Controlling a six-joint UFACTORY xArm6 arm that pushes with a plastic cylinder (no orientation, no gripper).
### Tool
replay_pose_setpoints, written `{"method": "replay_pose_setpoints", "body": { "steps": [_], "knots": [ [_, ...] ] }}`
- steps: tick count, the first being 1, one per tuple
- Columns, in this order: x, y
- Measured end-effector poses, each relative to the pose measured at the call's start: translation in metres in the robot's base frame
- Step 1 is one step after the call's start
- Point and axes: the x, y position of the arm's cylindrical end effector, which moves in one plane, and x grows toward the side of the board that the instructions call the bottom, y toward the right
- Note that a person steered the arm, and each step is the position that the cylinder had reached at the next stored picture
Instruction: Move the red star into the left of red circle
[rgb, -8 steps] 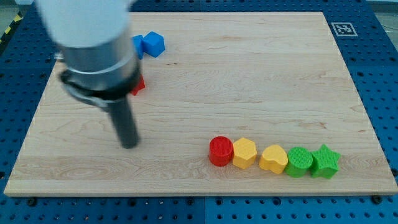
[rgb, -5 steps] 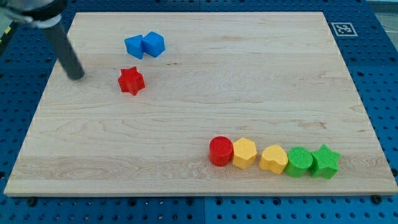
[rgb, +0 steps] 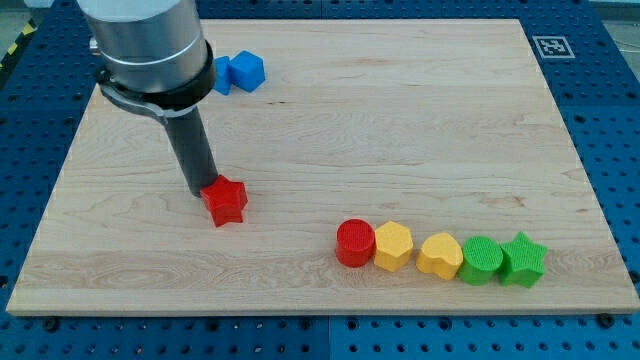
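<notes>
The red star (rgb: 226, 201) lies on the wooden board (rgb: 400, 130), left of centre. My tip (rgb: 201, 189) touches the star's upper left side. The red circle (rgb: 355, 243) stands well to the star's lower right, at the left end of a row of blocks near the view's bottom. The rod rises from the tip toward the view's upper left, under the arm's grey body (rgb: 145, 40).
Right of the red circle in the same row stand a yellow hexagon (rgb: 393, 246), a yellow heart-like block (rgb: 439, 254), a green round block (rgb: 481, 260) and a green star (rgb: 523, 259). Two blue blocks (rgb: 240, 71) sit at the top left, one partly behind the arm.
The red star has slid down and slightly right, toward the red circle. My tip moved from the board's left edge to the star's upper left side.
</notes>
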Motion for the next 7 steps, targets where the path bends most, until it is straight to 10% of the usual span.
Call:
{"method": "replay_pose_setpoints", "body": {
  "steps": [7],
  "knots": [
    [0.043,0.072]
  ]
}}
